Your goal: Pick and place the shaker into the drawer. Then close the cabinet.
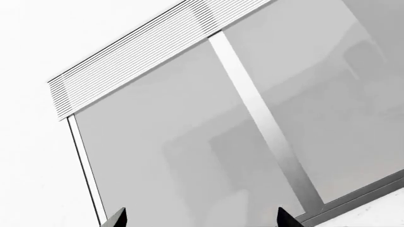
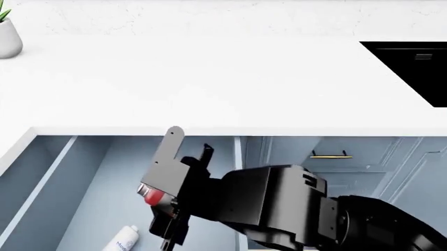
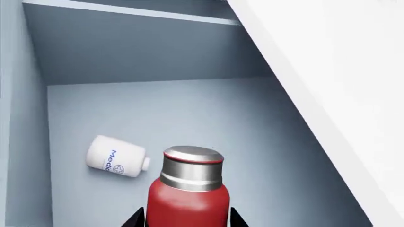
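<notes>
My right gripper (image 3: 186,221) is shut on the red shaker (image 3: 187,196). Its silver cap (image 3: 192,163) points up. In the head view the shaker (image 2: 152,196) shows as a small red patch in the right gripper (image 2: 156,198), hanging above the open pale blue drawer (image 2: 84,178) just below the counter's front edge. The left gripper (image 1: 200,220) is open, only its two dark fingertips (image 1: 117,218) showing, with nothing between them. It faces a grey glazed panel (image 1: 164,142), away from the drawer, and does not appear in the head view.
A white bottle with blue print (image 3: 117,157) lies on its side on the drawer floor, near the shaker; the head view shows the bottle (image 2: 126,239) too. The white counter (image 2: 209,78) overhangs the drawer. A black sink (image 2: 412,68), a plant pot (image 2: 8,39) and handled cabinet doors (image 2: 332,155) lie around it.
</notes>
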